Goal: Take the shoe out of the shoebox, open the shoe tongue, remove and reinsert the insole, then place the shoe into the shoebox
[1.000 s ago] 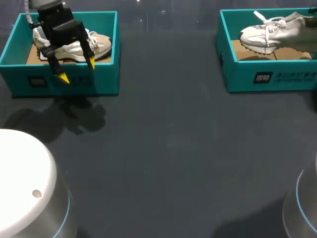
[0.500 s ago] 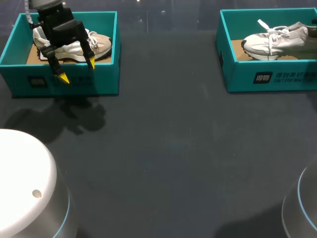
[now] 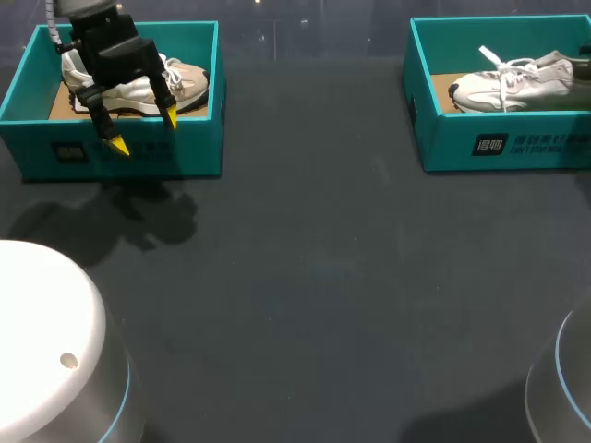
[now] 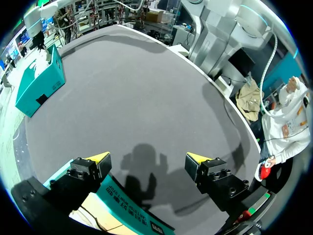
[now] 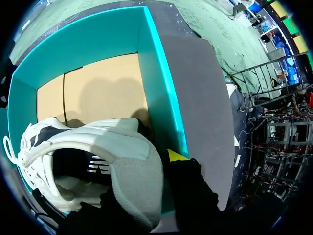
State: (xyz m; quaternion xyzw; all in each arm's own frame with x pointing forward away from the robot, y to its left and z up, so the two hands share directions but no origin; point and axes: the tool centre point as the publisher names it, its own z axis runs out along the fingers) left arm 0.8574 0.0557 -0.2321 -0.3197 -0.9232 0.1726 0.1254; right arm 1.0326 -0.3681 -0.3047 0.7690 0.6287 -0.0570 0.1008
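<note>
shoe (image 3: 508,81): white, in right shoebox (image 3: 489,143)
right claw (image 5: 145,180): clamped on shoe's heel
left claw (image 3: 143,130): spread apart, over other box (image 3: 120,159)

I see a dark grey table (image 3: 314,277) with a matt, even top. Two teal boxes stand directly on it, both without a lid and both near its far edge. I take the left shoebox (image 3: 194,148) as my landmark. The right shoebox (image 3: 517,146) stands well apart from it, to its right, about in one line with it. Just in front of the left shoebox, a soft shadow falls on the table.
</note>
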